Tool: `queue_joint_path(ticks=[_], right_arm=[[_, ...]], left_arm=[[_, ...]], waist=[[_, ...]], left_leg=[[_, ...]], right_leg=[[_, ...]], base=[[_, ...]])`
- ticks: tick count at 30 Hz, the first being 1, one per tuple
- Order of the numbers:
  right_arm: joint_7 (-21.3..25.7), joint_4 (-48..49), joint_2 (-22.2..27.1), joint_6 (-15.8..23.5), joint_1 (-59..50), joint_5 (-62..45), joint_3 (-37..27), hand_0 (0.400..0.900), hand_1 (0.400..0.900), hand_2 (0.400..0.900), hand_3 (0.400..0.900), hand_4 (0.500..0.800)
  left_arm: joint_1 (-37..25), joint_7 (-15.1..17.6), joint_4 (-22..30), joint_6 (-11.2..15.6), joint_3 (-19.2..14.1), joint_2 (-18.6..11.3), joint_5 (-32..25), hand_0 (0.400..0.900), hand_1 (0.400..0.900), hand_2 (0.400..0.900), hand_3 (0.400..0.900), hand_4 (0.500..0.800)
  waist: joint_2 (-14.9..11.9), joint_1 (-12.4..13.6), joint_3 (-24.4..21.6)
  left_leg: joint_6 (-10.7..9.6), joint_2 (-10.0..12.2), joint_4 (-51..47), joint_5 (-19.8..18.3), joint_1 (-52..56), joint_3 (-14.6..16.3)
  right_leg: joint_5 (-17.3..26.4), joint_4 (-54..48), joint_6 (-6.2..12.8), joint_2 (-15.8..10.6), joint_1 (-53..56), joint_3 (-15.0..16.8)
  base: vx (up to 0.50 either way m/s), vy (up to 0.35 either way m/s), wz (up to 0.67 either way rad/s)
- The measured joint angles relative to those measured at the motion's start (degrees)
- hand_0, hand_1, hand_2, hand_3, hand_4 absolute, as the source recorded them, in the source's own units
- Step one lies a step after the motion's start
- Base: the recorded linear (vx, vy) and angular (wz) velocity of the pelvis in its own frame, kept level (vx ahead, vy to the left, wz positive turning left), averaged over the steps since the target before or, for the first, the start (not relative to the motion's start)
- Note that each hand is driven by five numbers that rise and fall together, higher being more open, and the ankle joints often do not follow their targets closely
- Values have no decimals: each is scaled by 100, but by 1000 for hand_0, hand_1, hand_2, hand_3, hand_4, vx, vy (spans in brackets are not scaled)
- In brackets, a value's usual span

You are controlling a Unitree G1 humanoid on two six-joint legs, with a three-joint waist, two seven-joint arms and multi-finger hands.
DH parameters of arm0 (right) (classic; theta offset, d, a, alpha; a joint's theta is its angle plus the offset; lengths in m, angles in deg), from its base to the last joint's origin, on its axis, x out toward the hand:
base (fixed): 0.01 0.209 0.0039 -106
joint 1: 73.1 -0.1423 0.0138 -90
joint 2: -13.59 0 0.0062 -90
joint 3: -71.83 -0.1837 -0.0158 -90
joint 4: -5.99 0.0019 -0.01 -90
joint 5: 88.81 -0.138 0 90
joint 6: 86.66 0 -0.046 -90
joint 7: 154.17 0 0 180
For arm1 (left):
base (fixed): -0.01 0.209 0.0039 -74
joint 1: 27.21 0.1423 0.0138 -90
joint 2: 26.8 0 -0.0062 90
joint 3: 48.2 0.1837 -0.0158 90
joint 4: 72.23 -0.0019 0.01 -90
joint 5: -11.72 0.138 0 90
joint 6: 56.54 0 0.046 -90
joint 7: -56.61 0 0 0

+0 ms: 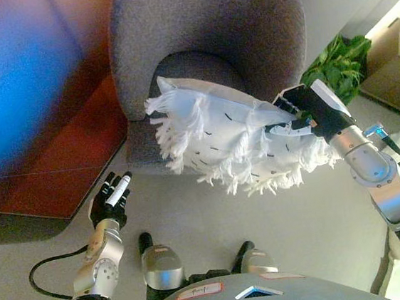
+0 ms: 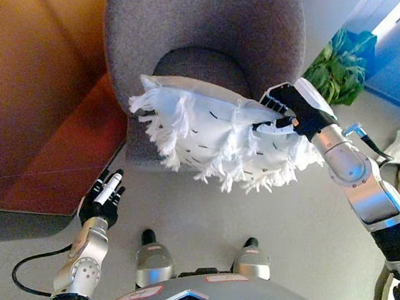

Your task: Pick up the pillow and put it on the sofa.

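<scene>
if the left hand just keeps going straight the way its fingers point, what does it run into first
Probably the front edge of the grey upholstered armchair. The left hand, fingers straight, points up-view over bare floor toward it; the white fringed pillow hangs further right. Depth is unclear.

1 white fringed pillow (image 1: 231, 143) is seen, pinched at its edge by the right hand (image 1: 303, 114). 1 grey sofa (image 1: 209, 34) is seen just beyond that hand. 1 green plant (image 1: 338, 67) is seen close behind it. Approx. 2 cardboard boxes (image 1: 395, 65) are counted farther off past the right hand.
</scene>
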Motion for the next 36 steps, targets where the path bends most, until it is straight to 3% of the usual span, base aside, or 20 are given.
queue_joint_path(ticks=[3, 8, 10, 13, 17, 21, 22, 26, 27, 32, 36], right_arm=[[-15, -874, 21, -37, -462, -198, 237, 400, 400, 400, 400, 500], [26, -3169, 117, -187, -1799, -248, 897, 400, 400, 400, 400, 500], [107, -4351, 162, -242, -2658, -336, 1512, 400, 400, 400, 400, 500], [153, -5438, 183, -359, -3642, -593, 1969, 400, 400, 400, 400, 500], [155, -6044, 453, -407, -4667, -855, 2375, 400, 400, 400, 400, 500], [160, -6511, 528, -425, -5333, -851, 2599, 400, 400, 400, 400, 500], [161, -6577, 551, -454, -5447, -850, 2651, 900, 900, 900, 900, 800], [421, -6655, 552, -728, -5759, -918, 2774, 900, 900, 900, 900, 800], [806, -6669, 552, -967, -5860, -1112, 2770, 900, 900, 900, 900, 800], [1875, -6680, 550, -1342, -6276, -1335, 2701, 900, 900, 900, 900, 800], [2681, -6642, 553, -1300, -6397, -1575, 2076, 900, 900, 900, 900, 800]], left_arm=[[141, -81, 185, -128, -126, -168, -1, 900, 900, 900, 900, 800], [356, -327, 626, -318, -187, -507, -2, 900, 900, 900, 900, 800], [328, -442, 637, -365, -199, -612, -1, 900, 900, 900, 900, 800], [239, -678, 649, -418, -229, -985, -6, 900, 900, 900, 900, 800], [140, -764, 652, -438, -324, -1068, -105, 900, 900, 900, 900, 800], [109, -855, 763, -468, -611, -1101, -153, 900, 900, 900, 900, 800], [100, -866, 823, -469, -660, -1105, -154, 900, 900, 900, 900, 800], [70, -898, 856, -468, -700, -1256, -320, 900, 900, 900, 900, 800], [38, -954, 943, -467, -750, -1323, -329, 900, 900, 900, 900, 800], [11, -1055, 999, -460, -765, -1397, -331, 900, 900, 900, 900, 800], [-90, -1058, 1131, -438, -722, -1414, -326, 900, 900, 900, 900, 800]], waist=[[-104, 208, -49], [-188, 524, -18], [-146, 696, 97], [-141, 941, 292], [95, 1277, 560], [84, 1562, 803], [68, 1640, 859], [58, 1804, 954], [43, 1870, 984], [38, 1913, 1135], [37, 1888, 1135]], left_leg=[[-53, 64, -50, 61, -22, -41], [-119, 101, -142, 254, -213, -299], [-145, 149, -183, 349, -282, -402], [-224, 227, -257, 524, -564, -648], [-299, 371, -356, 744, -862, -924], [-311, 379, -334, 770, -1023, -1104], [-311, 379, -335, 770, -1032, -1111], [-320, 384, -301, 775, -1150, -1234], [-335, 419, -258, 778, -1278, -1321], [-344, 439, -223, 778, -1306, -1330], [-350, 447, -223, 770, -1133, -1288]], right_leg=[[-1, -191, 2, 122, 75, -65], [-5, -575, 7, 299, 229, -321], [-21, -592, 29, 366, 218, -394], [-177, -600, 343, 483, 103, -505], [-182, -600, 336, 687, -70, -545], [-185, -601, 330, 736, -83, -674], [-185, -601, 330, 736, -84, -679], [-184, -600, 330, 772, -92, -728], [-182, -600, 327, 829, -143, -794], [-179, -599, 323, 848, -146, -774], [-173, -598, 315, 845, -13, -740]], base=[[129, -165, 20], [72, -192, 24], [10, -249, 27], [-22, -201, 19], [-28, -184, 18], [44, -137, 6], [26, -116, 3], [-42, -114, 5], [-86, -54, -2], [-33, 40, -11], [-4, 109, -17]])
